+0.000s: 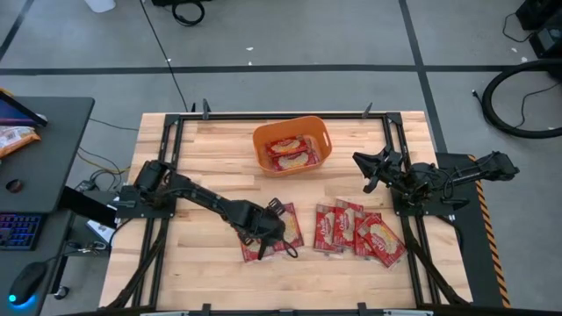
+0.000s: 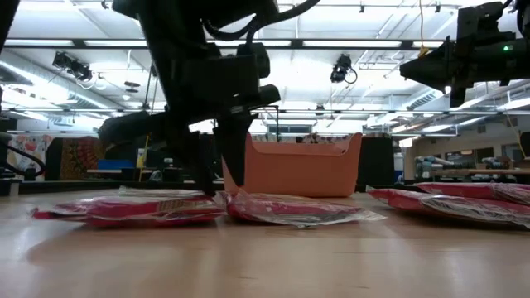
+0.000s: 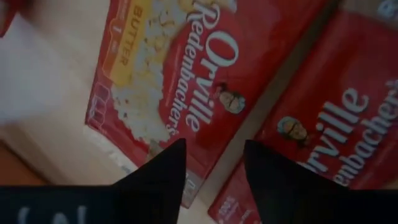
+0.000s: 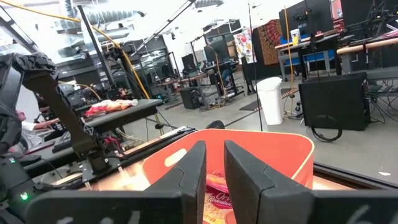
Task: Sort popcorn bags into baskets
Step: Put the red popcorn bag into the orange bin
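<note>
Several glossy red popcorn bags lie flat on the wooden table in two clusters, one near the middle [image 1: 263, 241] and one to its right [image 1: 362, 230]. Two more lie inside the orange basket [image 1: 260, 140] at the far side. My left gripper [image 1: 281, 230] is open and low over the middle cluster. In the left wrist view its fingers [image 3: 214, 158] stand over the seam between two bags, one [image 3: 180, 81] beside the other [image 3: 336, 124]. My right gripper [image 1: 369, 168] is raised near the table's right side, open by a narrow gap [image 4: 214, 165], facing the basket [image 4: 168, 165]. My left gripper comes from above, pointing down, with one fingertip [image 3: 168, 165] over the corner of one bag and the other over the edge of the neighbouring bag. In the low view the fingers [image 2: 217, 186] reach down to bag level; I cannot tell whether they touch.
Black frame rails run along the table's left, right and far edges. Bare wood [image 1: 211, 167] lies between the basket and the bags and along the near edge. A desk with a keyboard [image 1: 22, 230] stands left of the table. The room beyond holds desks and equipment.
</note>
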